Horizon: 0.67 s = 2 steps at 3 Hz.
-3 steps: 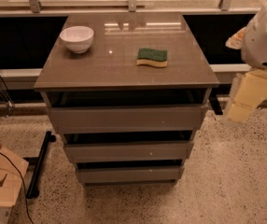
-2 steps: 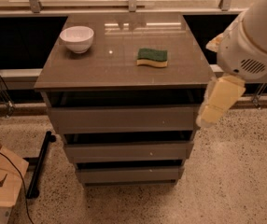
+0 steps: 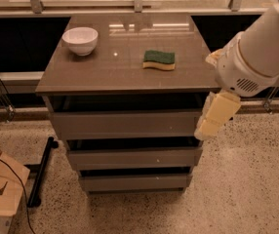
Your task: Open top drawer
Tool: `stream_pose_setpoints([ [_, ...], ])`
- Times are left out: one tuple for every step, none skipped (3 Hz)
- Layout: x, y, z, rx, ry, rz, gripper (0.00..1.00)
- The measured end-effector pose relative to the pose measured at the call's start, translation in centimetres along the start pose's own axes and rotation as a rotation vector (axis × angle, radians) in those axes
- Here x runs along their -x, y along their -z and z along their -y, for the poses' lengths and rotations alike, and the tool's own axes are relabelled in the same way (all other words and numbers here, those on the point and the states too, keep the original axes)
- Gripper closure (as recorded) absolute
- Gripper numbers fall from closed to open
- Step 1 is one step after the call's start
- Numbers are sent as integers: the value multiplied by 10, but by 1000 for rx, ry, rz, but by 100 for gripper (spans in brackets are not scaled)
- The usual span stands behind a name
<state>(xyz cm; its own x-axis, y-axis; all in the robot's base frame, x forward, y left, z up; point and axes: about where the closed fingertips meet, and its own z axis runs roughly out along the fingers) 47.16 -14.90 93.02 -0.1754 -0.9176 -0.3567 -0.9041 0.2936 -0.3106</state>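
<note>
One gripper (image 3: 206,127) hangs at the top drawer's (image 3: 125,125) three o'clock edge. It is open.

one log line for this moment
task: open top drawer | gripper: beside drawer front's right end | tabletop: white bowl back left, green sponge right of centre
</note>
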Motion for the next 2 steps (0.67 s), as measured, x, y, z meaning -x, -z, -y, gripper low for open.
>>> stream_pose_setpoints([
  [-22, -23, -7, -2, -49, 34, 0],
  [-39, -50, -9, -19, -91, 84, 0],
])
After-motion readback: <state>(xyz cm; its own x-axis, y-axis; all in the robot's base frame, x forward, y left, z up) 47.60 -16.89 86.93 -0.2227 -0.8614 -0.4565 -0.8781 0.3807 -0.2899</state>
